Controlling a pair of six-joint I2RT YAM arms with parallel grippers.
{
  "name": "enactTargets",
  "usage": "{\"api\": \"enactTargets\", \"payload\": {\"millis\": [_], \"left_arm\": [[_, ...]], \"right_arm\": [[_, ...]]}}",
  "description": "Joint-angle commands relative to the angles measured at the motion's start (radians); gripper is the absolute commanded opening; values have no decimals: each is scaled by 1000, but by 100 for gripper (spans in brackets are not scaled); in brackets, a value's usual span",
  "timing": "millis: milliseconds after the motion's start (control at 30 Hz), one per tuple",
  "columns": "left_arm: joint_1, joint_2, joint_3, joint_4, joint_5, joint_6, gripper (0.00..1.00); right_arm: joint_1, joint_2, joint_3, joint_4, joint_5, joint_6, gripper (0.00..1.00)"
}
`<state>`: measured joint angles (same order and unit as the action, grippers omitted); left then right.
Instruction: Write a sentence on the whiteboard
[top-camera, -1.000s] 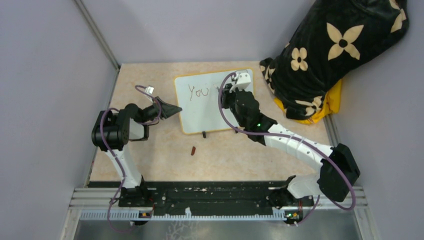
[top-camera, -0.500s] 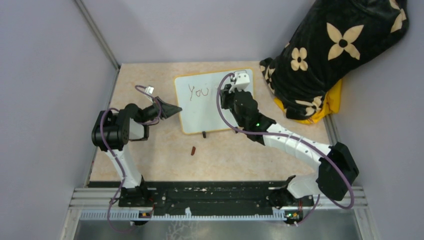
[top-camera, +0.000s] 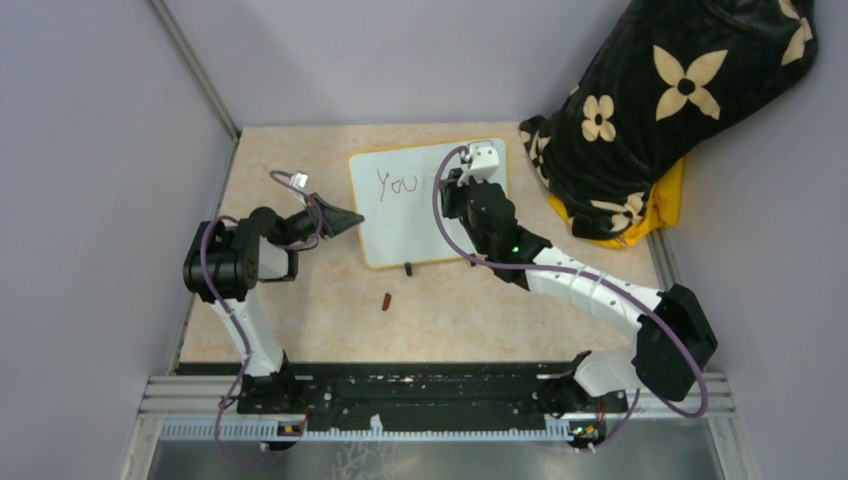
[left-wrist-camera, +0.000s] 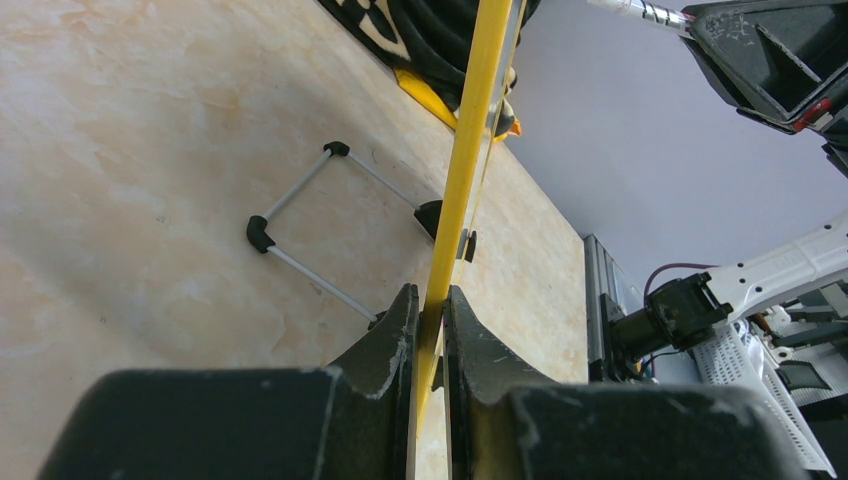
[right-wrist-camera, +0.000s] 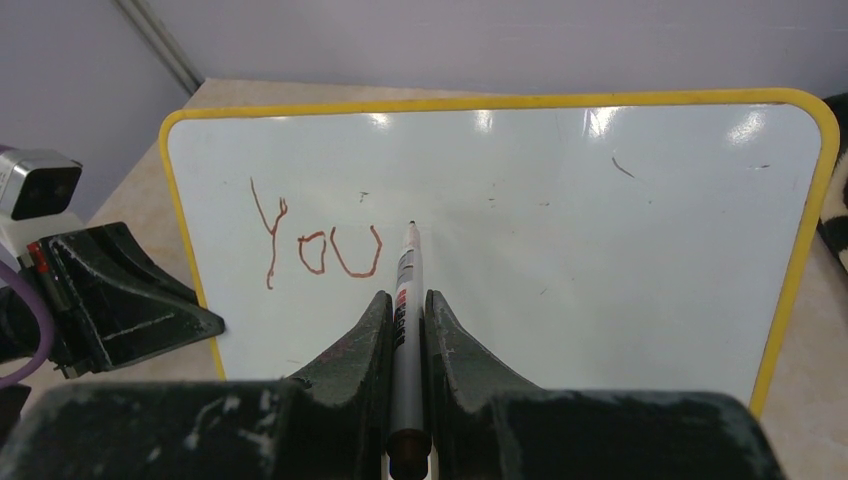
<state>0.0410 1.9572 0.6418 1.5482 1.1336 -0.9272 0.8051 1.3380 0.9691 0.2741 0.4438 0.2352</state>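
Observation:
The whiteboard (top-camera: 400, 230), white with a yellow frame, stands tilted at the back middle of the table. "You" (top-camera: 397, 183) is written in reddish-brown at its upper left, which is all of the sentence (right-wrist-camera: 320, 250) that shows. My left gripper (top-camera: 352, 217) is shut on the board's left edge; the left wrist view shows the yellow frame (left-wrist-camera: 470, 140) pinched between the jaws of the left gripper (left-wrist-camera: 430, 300). My right gripper (right-wrist-camera: 403, 305) is shut on a grey marker (right-wrist-camera: 404, 285). The marker's tip is at the board just right of the "u".
A small reddish-brown cap (top-camera: 387, 301) lies on the table in front of the board. Two black feet stick out at the board's near edge, and its wire stand (left-wrist-camera: 300, 235) rests behind it. A black flowered cloth bundle (top-camera: 680, 100) fills the back right corner.
The right gripper with the marker has edged very slightly left. The left arm and the board have not moved.

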Motion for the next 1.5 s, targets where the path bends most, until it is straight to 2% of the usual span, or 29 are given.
{"api": "enactTargets", "payload": {"millis": [0,467,600,733,933,1133,1333,1467], "left_arm": [[-20,13,-13,242,-4,-3,0],[-26,16,-12,243,-2,-1,0],[-25,17,-11,243,-1,1,0],[-25,19,-11,243,2,4,0],[-26,17,-14,243,2,7,0],[-26,19,-13,243,1,7,0],[-26,19,-13,242,1,7,0],[-25,22,-11,243,1,5,0]], "right_arm": [[8,-17,21,18,11,-10,0],[13,-66,-12,10,6,-19,0],[45,-54,-6,38,66,-66,0],[144,2,28,108,227,-222,0],[150,38,85,32,260,-169,0],[151,41,79,33,326,-180,0],[138,-36,-25,163,249,-226,0],[106,-54,-27,118,158,-200,0]]}}
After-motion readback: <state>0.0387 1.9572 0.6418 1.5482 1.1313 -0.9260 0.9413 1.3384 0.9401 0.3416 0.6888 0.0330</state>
